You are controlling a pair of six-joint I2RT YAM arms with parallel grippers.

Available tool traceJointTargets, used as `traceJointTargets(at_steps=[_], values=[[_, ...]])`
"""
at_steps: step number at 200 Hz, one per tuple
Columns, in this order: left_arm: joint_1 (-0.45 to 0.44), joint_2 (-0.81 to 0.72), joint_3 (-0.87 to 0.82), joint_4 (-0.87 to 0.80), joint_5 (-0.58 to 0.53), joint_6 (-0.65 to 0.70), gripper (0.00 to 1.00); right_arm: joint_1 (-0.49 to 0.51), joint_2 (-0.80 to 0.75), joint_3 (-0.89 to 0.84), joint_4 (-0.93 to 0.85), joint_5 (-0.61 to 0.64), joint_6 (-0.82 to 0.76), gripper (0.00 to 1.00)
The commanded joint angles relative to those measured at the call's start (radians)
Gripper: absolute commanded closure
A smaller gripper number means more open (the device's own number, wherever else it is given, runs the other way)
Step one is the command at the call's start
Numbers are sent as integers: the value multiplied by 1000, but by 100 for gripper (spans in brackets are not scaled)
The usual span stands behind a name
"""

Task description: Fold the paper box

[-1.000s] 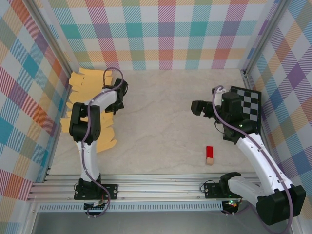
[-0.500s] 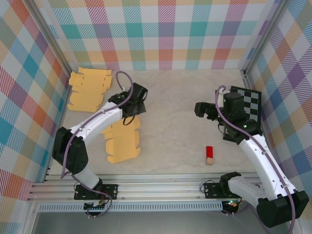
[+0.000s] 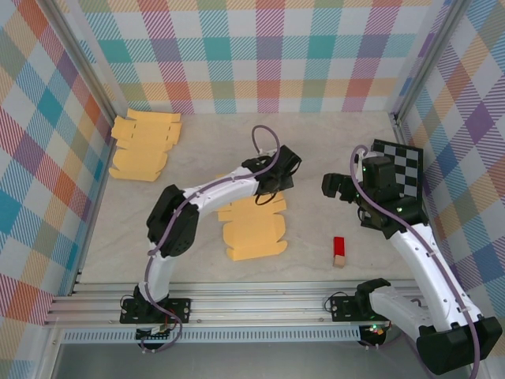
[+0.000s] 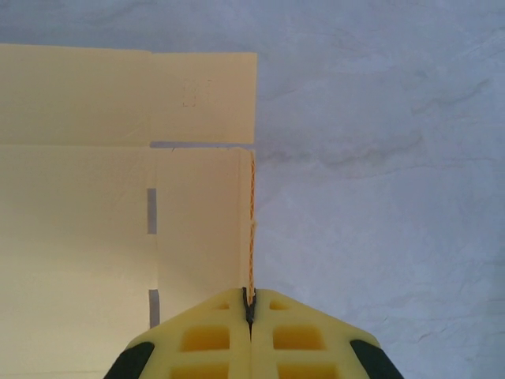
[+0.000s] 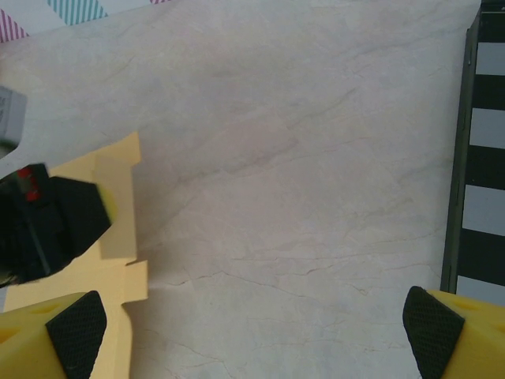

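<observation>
The bench (image 3: 331, 142) has a pale cream surface veined like marble, matte and evenly lit, with only soft shadows on it. Plaid walls (image 3: 268, 55) in teal, pink, orange, purple and white stand along the bench's far side and both its flanks, meeting at bare aluminium posts (image 3: 95, 79) at its far corners. A black-and-white checkerboard panel (image 3: 412, 162) lies flat at the bench's right edge. Slotted aluminium rails (image 3: 260, 298) run along its near edge, with a plain grey strip (image 3: 268, 359) just outside them.
</observation>
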State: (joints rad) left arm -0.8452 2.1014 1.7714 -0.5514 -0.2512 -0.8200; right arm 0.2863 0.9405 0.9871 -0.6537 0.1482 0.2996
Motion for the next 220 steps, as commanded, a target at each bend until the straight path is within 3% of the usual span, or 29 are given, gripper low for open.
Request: traceJointTargets(at_steps=[1,10,22,47,90,109,128,170,199,214,220], values=[[-10,6,80,-13,-3,-3,79,7,-8,-13,-14,9,-1,0],[0,-22,66,-20,-26,9,65,7,-9,-14,-12,5,-6,0],[26,-89,0,-2,-28,29,56,7,-5,-13,-9,-1,-14,0],[136,-282,-214,60,52,70,55,6,29,-3,9,-47,-32,0],[403,-570,-579,37,242,210,40,42,161,29,94,-190,-73,0],[509,-622,-729,86,314,255,37,74,241,60,127,-217,-99,0],[563,-576,-781,141,412,308,33,88,319,90,168,-300,-156,2],[622,-477,-845,336,472,309,33,100,416,160,167,-417,-255,5],[625,-353,-842,487,640,302,37,100,438,173,156,-470,-298,5],[624,-300,-830,543,696,313,44,100,443,171,184,-517,-339,5],[624,-289,-821,548,700,320,56,100,448,174,190,-539,-363,6]])
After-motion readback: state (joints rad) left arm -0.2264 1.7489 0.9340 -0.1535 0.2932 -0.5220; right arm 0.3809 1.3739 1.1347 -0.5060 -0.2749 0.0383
